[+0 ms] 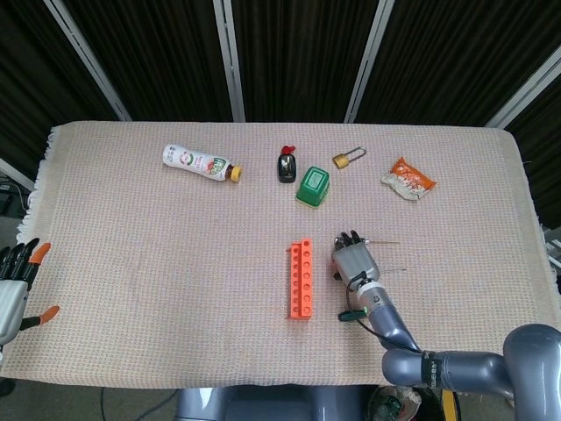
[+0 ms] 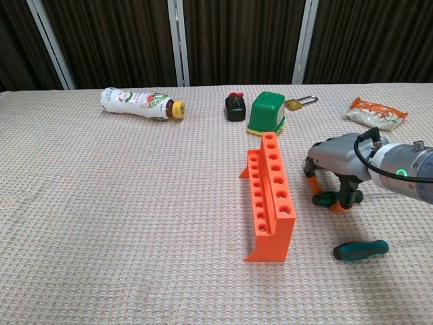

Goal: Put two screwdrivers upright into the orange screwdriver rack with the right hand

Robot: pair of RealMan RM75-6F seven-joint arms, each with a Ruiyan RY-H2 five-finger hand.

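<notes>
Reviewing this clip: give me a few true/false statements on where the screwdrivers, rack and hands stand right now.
1. The orange rack already holds a screwdriver. False: its holes are all empty.
2. The right hand is down over a green-handled screwdriver that lies on the cloth. True.
3. A second screwdriver lies on the cloth nearer the camera in the chest view. True.
4. The left hand is helping at the rack. False: it sits at the table's left edge, holding nothing.
5. The green box stands between the rack and the right hand. False: it is beyond the rack's far end.
</notes>
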